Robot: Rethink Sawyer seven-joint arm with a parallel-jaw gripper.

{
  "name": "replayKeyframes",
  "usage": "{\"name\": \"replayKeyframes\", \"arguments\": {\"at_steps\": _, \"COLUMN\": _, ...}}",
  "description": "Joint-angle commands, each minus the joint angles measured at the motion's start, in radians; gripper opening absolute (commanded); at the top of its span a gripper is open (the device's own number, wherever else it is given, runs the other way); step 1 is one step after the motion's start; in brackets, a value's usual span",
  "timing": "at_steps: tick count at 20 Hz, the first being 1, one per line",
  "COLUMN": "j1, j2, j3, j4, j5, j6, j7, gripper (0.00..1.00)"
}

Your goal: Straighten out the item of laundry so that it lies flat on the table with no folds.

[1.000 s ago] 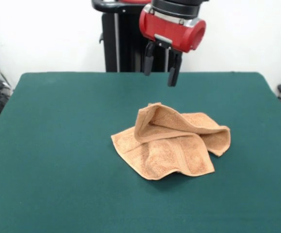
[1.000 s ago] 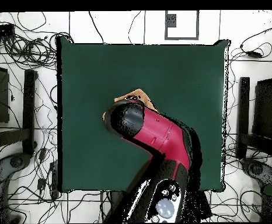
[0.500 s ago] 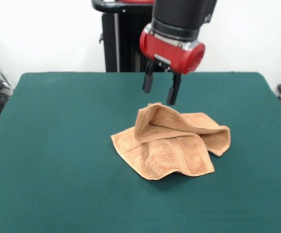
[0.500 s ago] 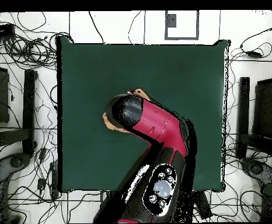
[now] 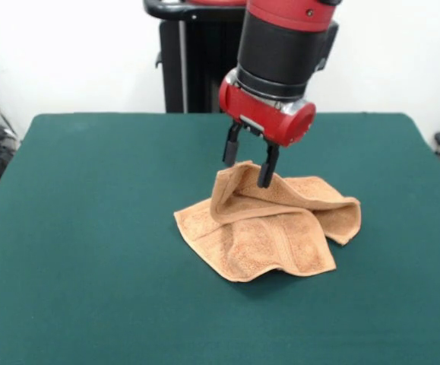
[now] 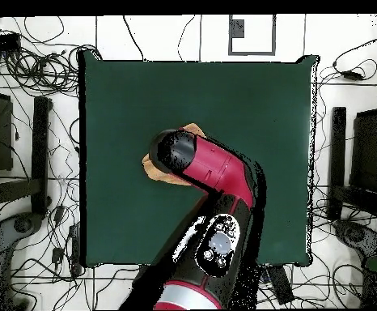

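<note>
The orange-tan towel lies crumpled and folded over itself near the middle of the dark green table. Its far upper fold stands up in a ridge. My gripper is open, with its two black fingers above the towel, tips still some way over the cloth. In the overhead view the red arm covers most of the towel; only small orange edges show beside it. No label shows.
The robot's black pedestal stands behind the table's far edge. Cables and stands surround the table on the floor in the overhead view. Green table surface extends widely on all sides of the towel.
The gripper has come down from well above the table towards the towel's raised far fold, still above it, staying open. The towel has not moved.
</note>
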Motion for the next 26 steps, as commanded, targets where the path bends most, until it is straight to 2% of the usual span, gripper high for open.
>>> {"name": "replayKeyframes", "arguments": {"at_steps": 1, "j1": 0.019, "j2": 0.030, "j3": 0.073, "j4": -0.037, "j5": 0.041, "j6": 0.066, "j7": 0.268, "gripper": 1.00}}
{"name": "replayKeyframes", "arguments": {"at_steps": 9, "j1": 0.012, "j2": 0.040, "j3": 0.078, "j4": -0.044, "j5": 0.042, "j6": 0.049, "j7": 0.258, "gripper": 1.00}}
{"name": "replayKeyframes", "arguments": {"at_steps": 15, "j1": -0.001, "j2": 0.017, "j3": 0.113, "j4": -0.013, "j5": 0.007, "j6": 0.023, "j7": 0.169, "gripper": 1.00}}
{"name": "replayKeyframes", "arguments": {"at_steps": 26, "j1": -0.016, "j2": 0.000, "j3": 0.115, "j4": 0.015, "j5": -0.002, "j6": 0.027, "j7": 0.154, "gripper": 1.00}}
